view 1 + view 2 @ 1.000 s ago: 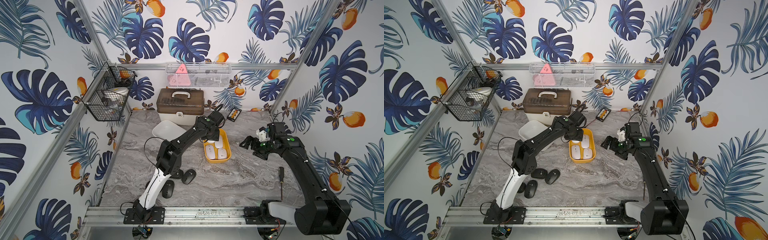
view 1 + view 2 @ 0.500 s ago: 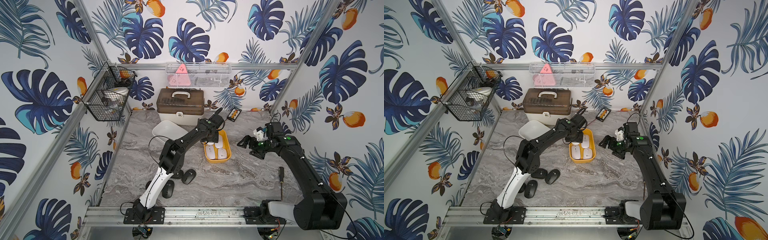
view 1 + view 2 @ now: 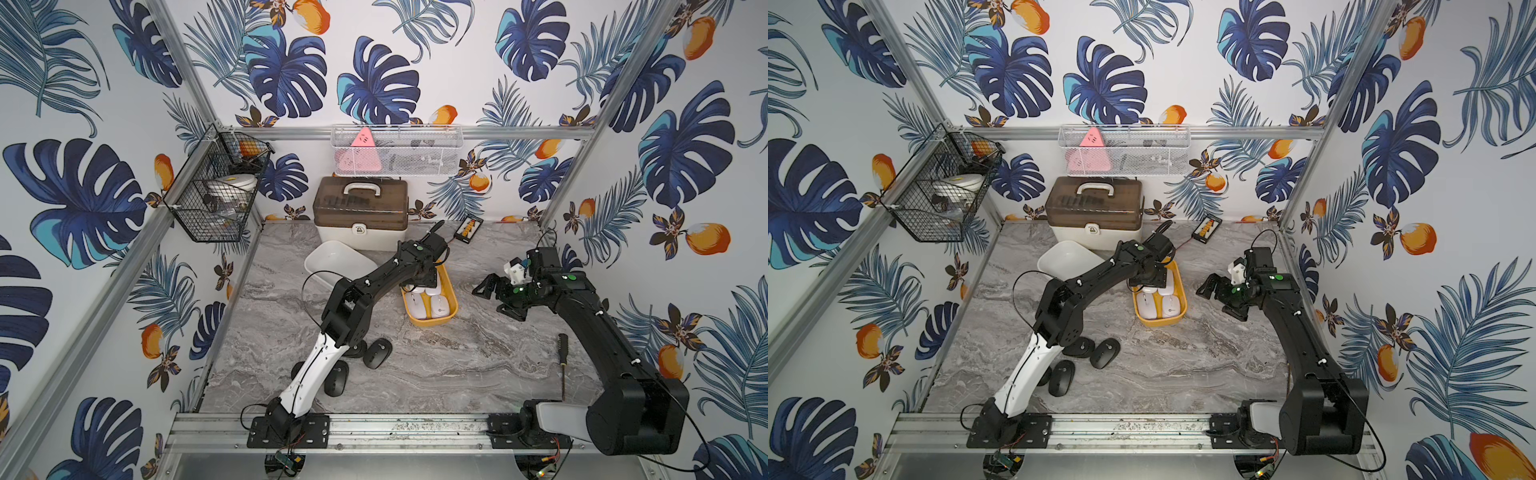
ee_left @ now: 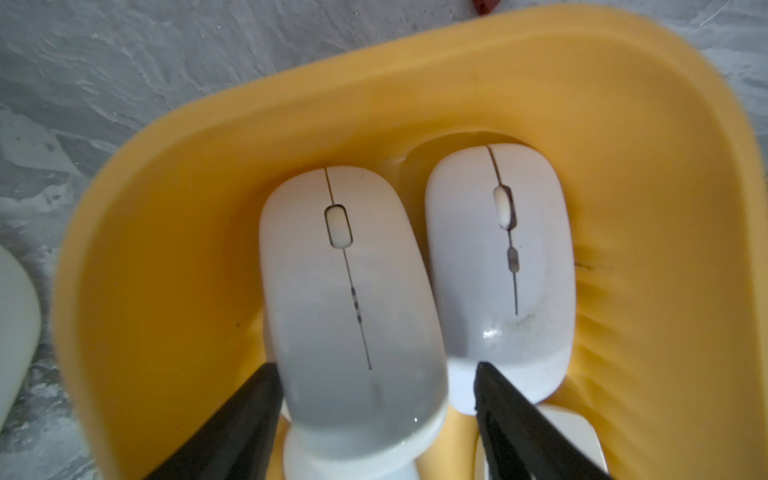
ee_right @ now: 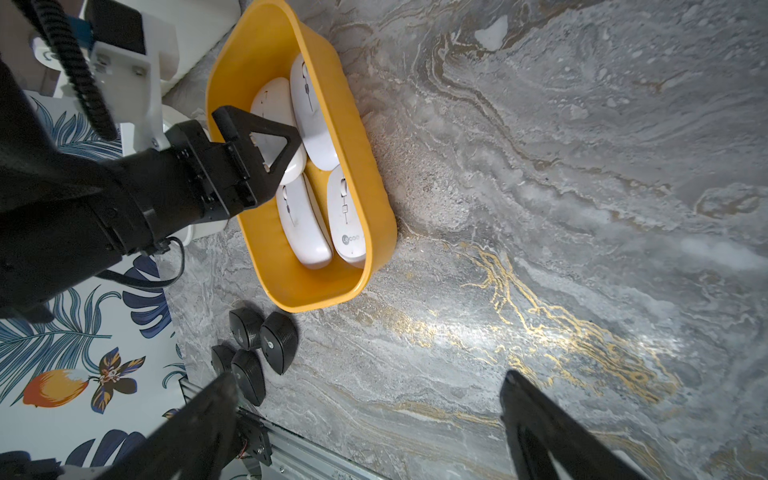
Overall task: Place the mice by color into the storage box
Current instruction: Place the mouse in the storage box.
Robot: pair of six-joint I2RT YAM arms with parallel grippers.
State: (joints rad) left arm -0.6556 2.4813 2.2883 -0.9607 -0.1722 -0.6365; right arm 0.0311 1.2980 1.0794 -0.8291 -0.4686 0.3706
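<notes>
4 black mice (image 5: pixel 278 343) on marble tabletop (image 5: pixel 540 208)

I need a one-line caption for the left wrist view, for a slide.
Left gripper fingers straddle a white mouse beside another white mouse in the yellow box.

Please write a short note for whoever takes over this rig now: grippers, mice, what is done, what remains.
Left gripper: open, jaws astride a white mouse in the yellow bin, one jaw clear of it.
Right gripper: open, empty, above the table.
All four white mice are in the yellow bin; that one lies partly on another.
Four black mice lie together on the table.
Done: white. Left: withdraw, then black, probably into the white bin, where no mouse shows.
</notes>
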